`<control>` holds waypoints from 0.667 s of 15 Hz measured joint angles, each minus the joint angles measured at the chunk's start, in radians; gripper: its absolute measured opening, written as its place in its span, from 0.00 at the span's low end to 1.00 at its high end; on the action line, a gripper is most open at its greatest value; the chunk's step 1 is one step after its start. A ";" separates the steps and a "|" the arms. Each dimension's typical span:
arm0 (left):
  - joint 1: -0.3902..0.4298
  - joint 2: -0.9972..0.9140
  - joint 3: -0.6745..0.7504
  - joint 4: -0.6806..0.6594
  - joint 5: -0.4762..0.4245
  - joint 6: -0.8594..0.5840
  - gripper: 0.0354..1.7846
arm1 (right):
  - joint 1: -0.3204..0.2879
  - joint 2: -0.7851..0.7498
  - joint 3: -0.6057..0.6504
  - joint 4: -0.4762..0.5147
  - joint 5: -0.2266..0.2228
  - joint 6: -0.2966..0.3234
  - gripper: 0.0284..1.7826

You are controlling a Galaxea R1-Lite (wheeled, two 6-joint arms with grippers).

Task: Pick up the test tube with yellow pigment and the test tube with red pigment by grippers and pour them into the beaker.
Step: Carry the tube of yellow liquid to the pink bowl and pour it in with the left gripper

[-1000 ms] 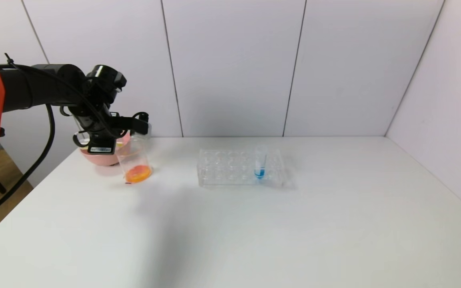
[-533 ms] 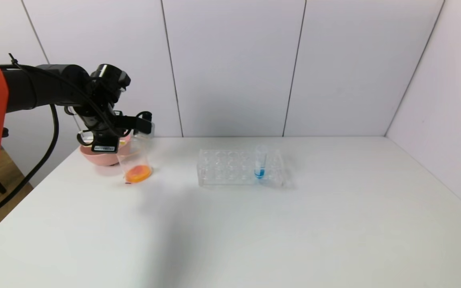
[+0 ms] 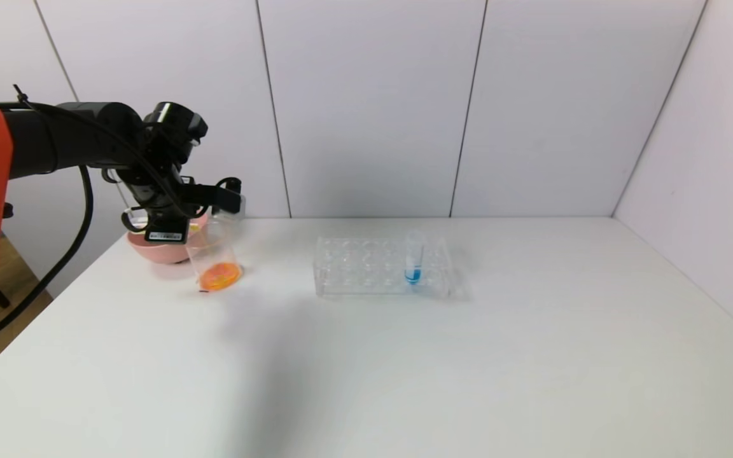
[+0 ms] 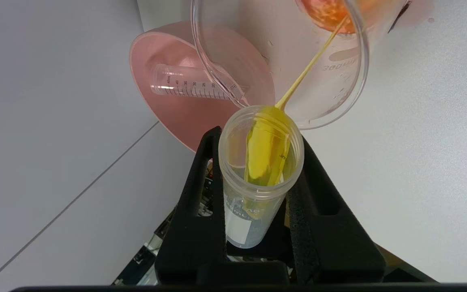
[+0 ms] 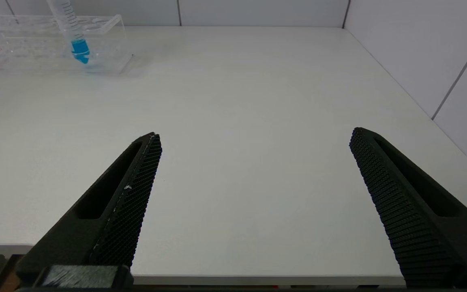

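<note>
Left gripper [image 4: 258,190], closed on the test tube with yellow pigment [image 4: 260,170], holds it tipped mouth-first over the rim of the beaker [image 4: 351,93], which stands just ahead of and below the fingers [image 4: 195,190]. A thin yellow stream runs from the tube's lip down the beaker wall into the orange liquid pooled at its base [image 3: 219,276]. Compared with a second ago the claw has shifted slightly toward the beaker's far side, then held steady; judged from this, the pour is in its draining phase, with some yellow still lying in the tube. Behind the claw, an emptied graduated tube [image 4: 193,83] lies in the pink bowl [image 4: 168,117], probably the test tube with red pigment, so the red pour appears done. Far to the claw's right, the rack [image 3: 382,266] keeps only the blue tube [image 3: 413,257]. Right gripper [image 5: 253,202] is parked with its jaws spread wide, holding nothing
</note>
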 joint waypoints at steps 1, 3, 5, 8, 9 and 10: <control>0.000 -0.001 0.000 0.001 0.000 0.000 0.24 | 0.000 0.000 0.000 0.000 0.000 0.000 0.95; 0.000 -0.005 0.000 0.002 0.003 -0.002 0.24 | 0.000 0.000 0.000 0.000 0.000 0.000 0.95; 0.000 -0.008 -0.004 0.008 0.016 -0.004 0.24 | 0.000 0.000 0.000 0.000 0.000 0.000 0.95; 0.000 -0.011 -0.007 0.010 0.021 -0.018 0.24 | 0.000 0.000 0.000 0.000 0.000 0.000 0.95; 0.000 -0.012 -0.008 0.010 0.020 -0.020 0.24 | 0.000 0.000 0.000 0.000 0.000 0.000 0.95; 0.000 -0.013 -0.008 0.010 0.020 -0.021 0.24 | 0.000 0.000 0.000 0.000 0.000 0.000 0.95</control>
